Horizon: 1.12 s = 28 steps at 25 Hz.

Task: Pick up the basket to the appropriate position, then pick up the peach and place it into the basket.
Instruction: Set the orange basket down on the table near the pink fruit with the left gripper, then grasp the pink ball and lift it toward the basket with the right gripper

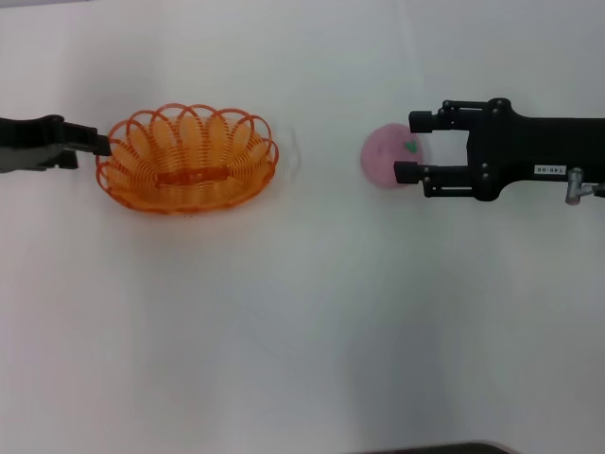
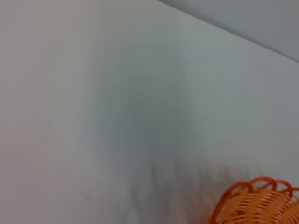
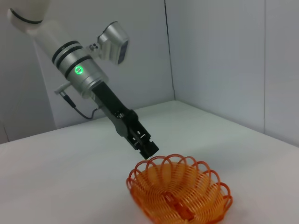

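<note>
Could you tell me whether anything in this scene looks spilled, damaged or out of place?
Nothing stands out: the basket sits upright and empty, the peach rests whole on the table below the open right gripper, and the left gripper is at the basket's rim.

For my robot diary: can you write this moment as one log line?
left gripper: at basket rim | right gripper: open above peach | peach: on table, outside basket
</note>
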Available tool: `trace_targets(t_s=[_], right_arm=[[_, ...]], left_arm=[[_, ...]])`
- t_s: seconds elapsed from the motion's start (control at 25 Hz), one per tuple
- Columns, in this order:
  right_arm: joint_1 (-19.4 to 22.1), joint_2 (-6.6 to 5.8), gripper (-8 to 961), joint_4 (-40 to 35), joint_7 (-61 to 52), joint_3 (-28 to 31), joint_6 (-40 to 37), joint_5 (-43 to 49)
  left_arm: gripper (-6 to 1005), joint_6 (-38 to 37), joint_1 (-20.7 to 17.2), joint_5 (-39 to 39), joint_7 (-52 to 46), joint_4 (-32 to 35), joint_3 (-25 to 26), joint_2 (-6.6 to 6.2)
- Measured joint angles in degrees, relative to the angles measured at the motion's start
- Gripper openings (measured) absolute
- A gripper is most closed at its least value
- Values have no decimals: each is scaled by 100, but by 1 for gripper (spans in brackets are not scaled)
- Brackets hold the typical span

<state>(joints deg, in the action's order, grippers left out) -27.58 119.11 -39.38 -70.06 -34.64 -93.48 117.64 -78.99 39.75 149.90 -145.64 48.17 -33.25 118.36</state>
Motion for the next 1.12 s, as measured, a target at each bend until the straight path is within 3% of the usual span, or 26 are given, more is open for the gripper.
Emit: trace_targets(t_s=[0.12, 0.24, 0.52, 0.68, 0.84, 1.0, 1.12], right_arm=[[-5, 15, 699, 7, -19, 45, 17, -2], [-16, 25, 698, 79, -27, 76, 86, -17], [-41, 26, 696, 241, -85, 213, 198, -167], [-38, 29, 695, 412, -137, 297, 398, -414], [-49, 20, 694, 533, -230, 346, 550, -543], [-56, 28, 693, 617, -384, 346, 695, -726], [-56, 25, 692, 682, -477, 348, 781, -868]], left_arm=[[529, -20, -124, -64, 324, 189, 33, -12], [671, 13, -394, -607, 929, 501, 86, 23], [674, -103, -1358, -3054, 2962, 1008, 257, 129], [675, -321, -1604, -3601, 3912, 973, 444, 179], [672, -1122, -1737, -3609, 4826, 956, 506, 186], [671, -2312, -1810, -3161, 5768, 968, 485, 192], [671, -2763, -1927, -2826, 6311, 986, 482, 250]])
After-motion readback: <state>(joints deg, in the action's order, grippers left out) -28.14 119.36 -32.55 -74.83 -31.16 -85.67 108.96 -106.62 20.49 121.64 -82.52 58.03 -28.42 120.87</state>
